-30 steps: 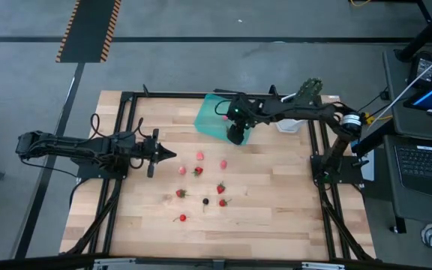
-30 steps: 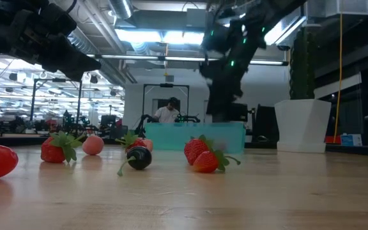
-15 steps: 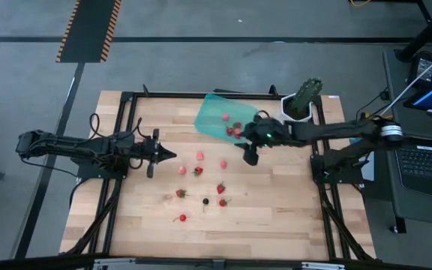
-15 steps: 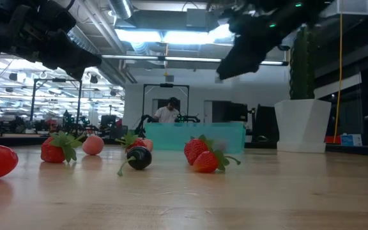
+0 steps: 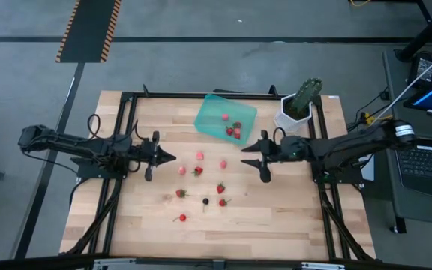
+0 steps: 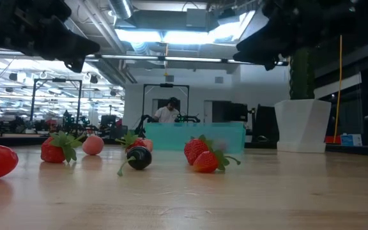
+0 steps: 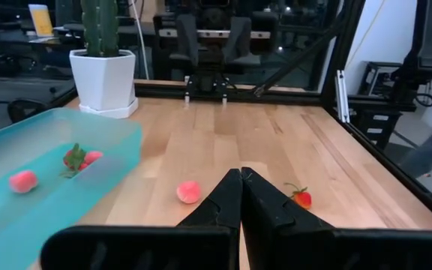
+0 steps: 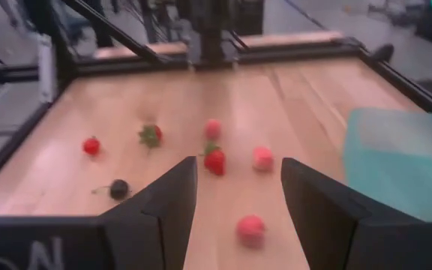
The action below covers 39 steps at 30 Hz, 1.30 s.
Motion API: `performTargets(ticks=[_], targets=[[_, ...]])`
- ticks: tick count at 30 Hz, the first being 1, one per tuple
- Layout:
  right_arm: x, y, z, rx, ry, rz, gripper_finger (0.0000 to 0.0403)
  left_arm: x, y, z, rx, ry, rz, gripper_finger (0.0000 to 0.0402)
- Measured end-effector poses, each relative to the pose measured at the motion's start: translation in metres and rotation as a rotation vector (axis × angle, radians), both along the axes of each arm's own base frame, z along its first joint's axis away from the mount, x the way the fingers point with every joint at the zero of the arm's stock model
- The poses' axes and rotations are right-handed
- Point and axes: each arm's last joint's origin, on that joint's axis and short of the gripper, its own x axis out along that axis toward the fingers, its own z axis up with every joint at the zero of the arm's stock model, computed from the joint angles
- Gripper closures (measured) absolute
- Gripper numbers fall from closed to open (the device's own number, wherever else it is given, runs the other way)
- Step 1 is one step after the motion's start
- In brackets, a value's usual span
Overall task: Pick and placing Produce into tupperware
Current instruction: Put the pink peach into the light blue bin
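Wooden bench (image 5: 276, 217) carries scattered berries (image 5: 199, 171); right hand (image 5: 259, 160), fingers apart, empty, could nudge one rolling; left hand (image 5: 163, 156) pinched together.

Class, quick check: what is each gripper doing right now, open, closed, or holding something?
Left gripper: closed, holding nothing, over the table's left side.
Right gripper: open, empty, beside the tupperware, above the strawberries.

place: robotics lab | evidence: wooden table (image 5: 276, 217) in black frame, open hall with workstations, person (image 6: 167, 112) seated behind
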Motion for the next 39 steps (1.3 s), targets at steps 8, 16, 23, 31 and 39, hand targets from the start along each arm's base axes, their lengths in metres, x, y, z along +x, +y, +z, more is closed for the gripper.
performTargets(ticks=[8, 16, 23, 31, 39], targets=[[-0.014, 0.005, -0.022, 0.013, -0.098, 0.025, 0.0207, 0.0, -0.005, 0.0, 0.001, -0.002, -0.016, 0.0401], [-0.015, 0.008, -0.024, 0.074, -0.098, 0.049, 0.0207, -0.001, -0.007, 0.0, 0.001, -0.002, -0.007, 0.0401], [-0.015, 0.011, -0.025, 0.133, -0.08, 0.051, 0.0207, -0.001, -0.007, 0.0, -0.014, 0.001, -0.005, 0.0401], [-0.016, 0.011, -0.029, 0.153, -0.041, 0.043, 0.0207, -0.001, -0.007, 0.0, -0.014, 0.002, -0.004, 0.0401], [-0.017, 0.011, -0.044, 0.185, 0.088, 0.044, 0.0207, -0.001, -0.007, -0.001, -0.014, 0.009, -0.005, 0.0401]])
